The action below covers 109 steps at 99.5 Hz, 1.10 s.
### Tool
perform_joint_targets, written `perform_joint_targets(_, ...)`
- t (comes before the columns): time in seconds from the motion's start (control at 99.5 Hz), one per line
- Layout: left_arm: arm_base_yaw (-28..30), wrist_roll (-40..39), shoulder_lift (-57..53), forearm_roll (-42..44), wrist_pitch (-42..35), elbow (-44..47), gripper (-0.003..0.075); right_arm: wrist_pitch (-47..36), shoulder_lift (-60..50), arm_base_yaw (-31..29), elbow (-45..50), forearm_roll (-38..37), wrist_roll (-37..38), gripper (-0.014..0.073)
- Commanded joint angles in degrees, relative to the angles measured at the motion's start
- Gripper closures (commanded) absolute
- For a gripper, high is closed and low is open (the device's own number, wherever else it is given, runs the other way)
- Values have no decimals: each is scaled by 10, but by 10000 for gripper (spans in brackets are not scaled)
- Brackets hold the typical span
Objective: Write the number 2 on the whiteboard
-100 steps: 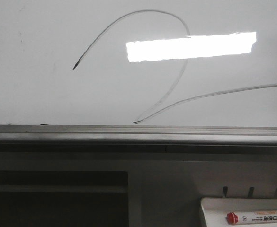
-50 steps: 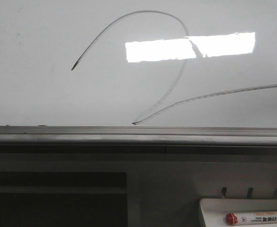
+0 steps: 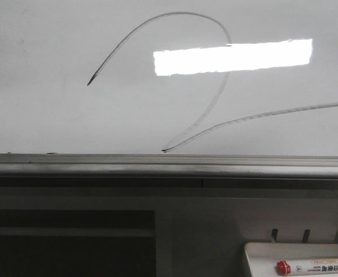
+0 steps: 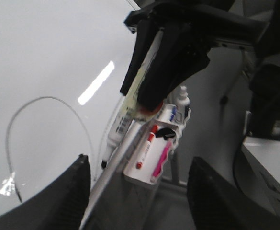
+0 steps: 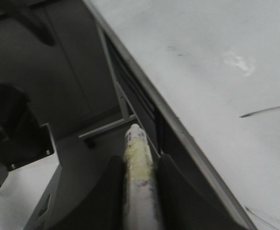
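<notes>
1. I see my right gripper (image 5: 139, 191) pinching a marker (image 5: 139, 177) between its fingers.
2. My left gripper (image 4: 135, 191) has its fingers spread, nothing between them.
3. Beyond both, the whiteboard (image 3: 41, 115) carries the number 2 (image 3: 215, 104).

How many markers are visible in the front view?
1. A red-capped marker lies in the white tray at the bottom right corner. The frame cuts the tray off, so more markers may be hidden there.
</notes>
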Motion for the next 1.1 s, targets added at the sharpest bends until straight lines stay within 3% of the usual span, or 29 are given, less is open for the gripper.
perform_joint_targets(0.0, -1, 9, 34, -28, 28, -30, 321, -70, 13, 40, -15, 8, -27, 654)
perform_joint_targets(0.291, -1, 9, 88, -28, 34, -30, 359, -103, 30, 64, -15, 8, -27, 654)
perform_joint_targets(0.573, -1, 9, 126, -35, 9, -30, 529, -102, 30, 64, -15, 8, -28, 654)
perform_joint_targets(0.744, -1, 9, 136, -45, -6, -30, 742, -102, 30, 64, -15, 8, -28, 654)
perform_joint_targets(0.864, -1, 20, 137, -45, -20, -30, 741, -102, 30, 64, -15, 8, -28, 649)
perform_joint_targets(0.985, -1, 20, 137, -45, -25, -30, 741, -102, 30, 64, -15, 8, -28, 505)
perform_joint_targets(1.085, -1, 13, 137, -49, -33, -30, 741, -112, 28, 64, -15, -1, -28, 263)
